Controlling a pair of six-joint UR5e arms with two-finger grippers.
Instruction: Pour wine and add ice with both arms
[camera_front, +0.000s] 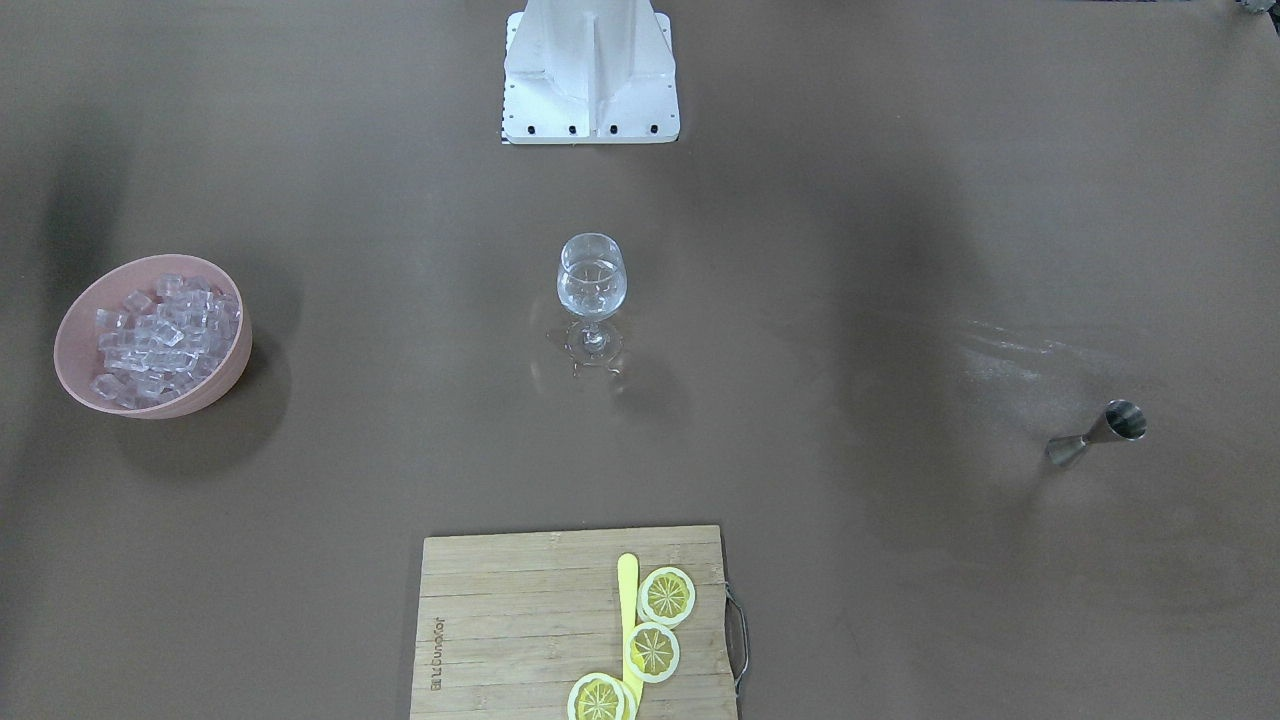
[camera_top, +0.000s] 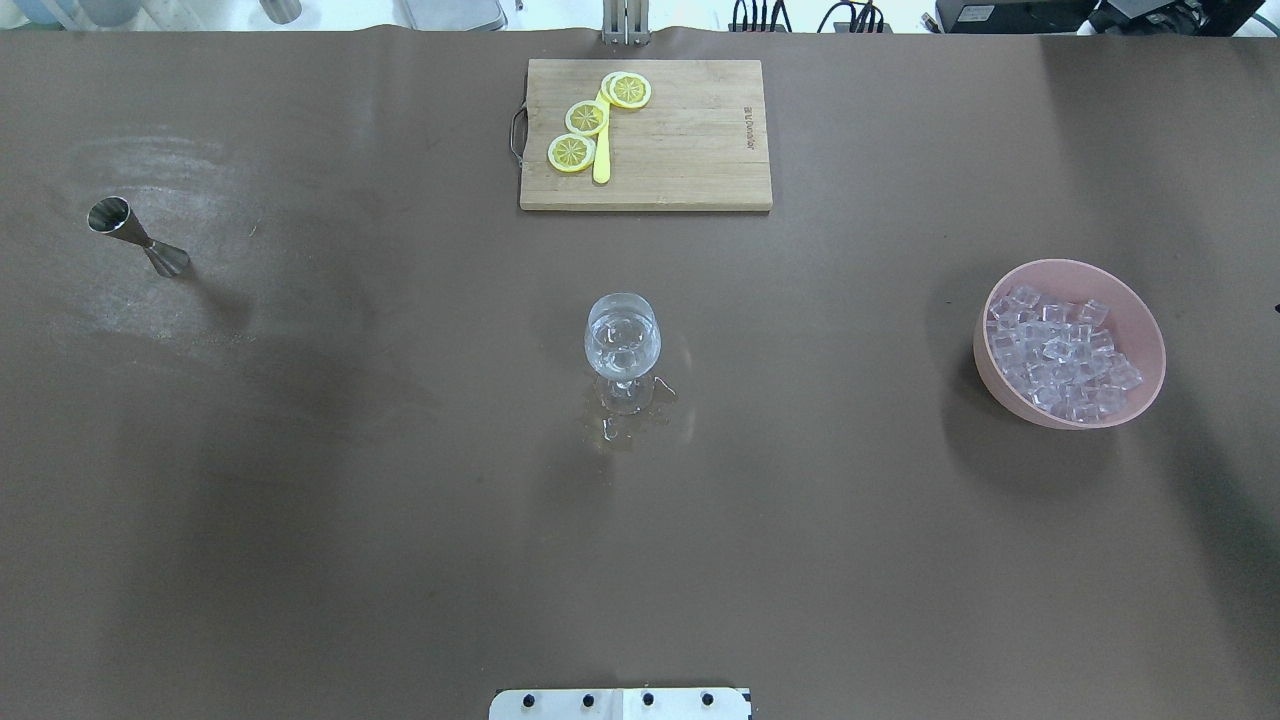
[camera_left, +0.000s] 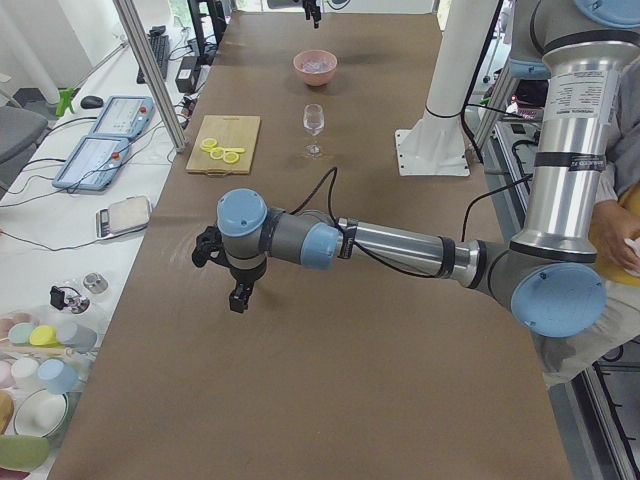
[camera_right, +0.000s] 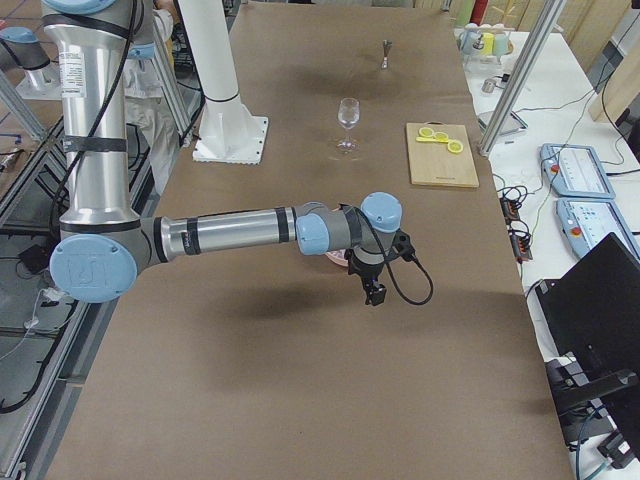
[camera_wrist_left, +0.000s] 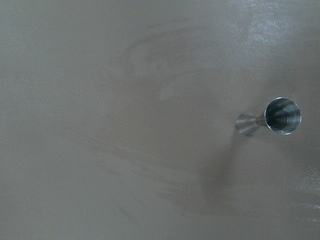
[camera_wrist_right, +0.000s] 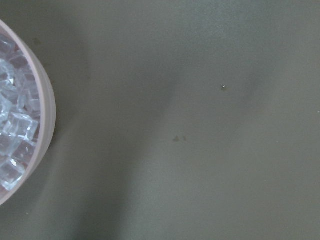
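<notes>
Surface: one long brown table (camera_top: 300, 520), with the white base block (camera_front: 590, 80) at the middle of the robot's edge.
Arms: two. The left arm (camera_left: 400, 245) stretches low over the table's left end and the right arm (camera_right: 230, 230) over its right end.
Cutting board: one, wooden (camera_top: 690, 135), against the far edge opposite the base block.
Bowl: one, pink (camera_top: 1150, 345), on the robot's right, set in from the table's edges.
Wine glass: one (camera_top: 621, 340), upright at the centre with clear contents and wet marks around its foot.
Jigger: one, steel (camera_top: 135, 235), upright on the robot's left.
Lemon slices: three (camera_top: 571, 152) on the board, beside one yellow stick (camera_top: 601, 165).
Ice: many clear cubes (camera_top: 1060, 360), heaped in the bowl.
Open room: wide bare stretches lie between glass and bowl, and between glass and jigger.
Left gripper (camera_left: 240, 297): points down above the table, with the jigger near but apart from it. I cannot tell how its fingers stand.
Right gripper (camera_right: 374, 295): points down near the bowl. The ice shows at the left edge of the right wrist view. I cannot tell its finger spacing.
</notes>
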